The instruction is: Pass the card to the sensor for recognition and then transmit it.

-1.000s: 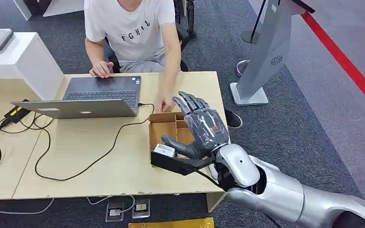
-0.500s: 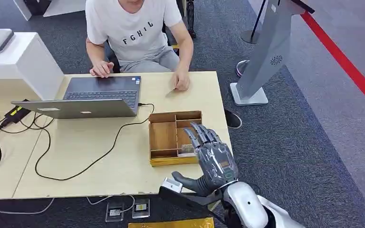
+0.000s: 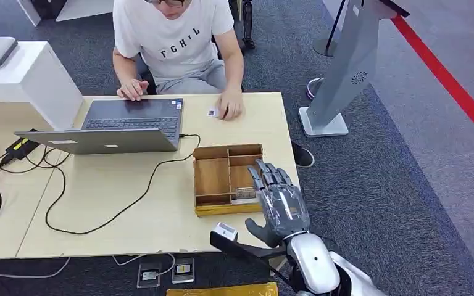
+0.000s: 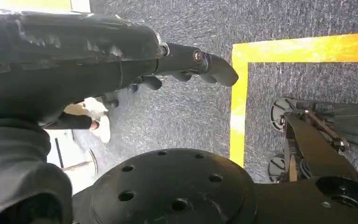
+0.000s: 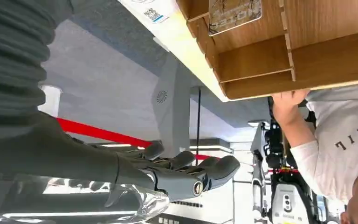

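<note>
In the near right compartment of the shallow brown wooden divider tray (image 3: 213,179) lies a small pale printed card (image 3: 244,195), flat on the tray floor against the front wall; the right wrist view shows it too (image 5: 235,13), close to a partition. Just beside the tray's right end, above the table's right front part, hangs the robot's grey many-fingered right hand (image 3: 281,206), fingers apart and stretched forward, thumb out to the side, holding nothing and touching neither card nor tray. The left hand (image 4: 121,51) hangs over grey carpet with yellow floor tape (image 4: 238,93), its fingers lightly curled with nothing in them.

The tray sits near the right front corner of a light wooden table (image 3: 129,203). At the far edge a person in a white T-shirt (image 3: 173,37) sits with one hand resting on the tabletop, a second small white card (image 3: 213,112) lying just beside it, and the other hand at a grey open laptop (image 3: 120,126). A black cable (image 3: 99,216) loops across the table from the laptop. A grey slanted kiosk stand (image 3: 345,68) rises to the right on the carpet.
</note>
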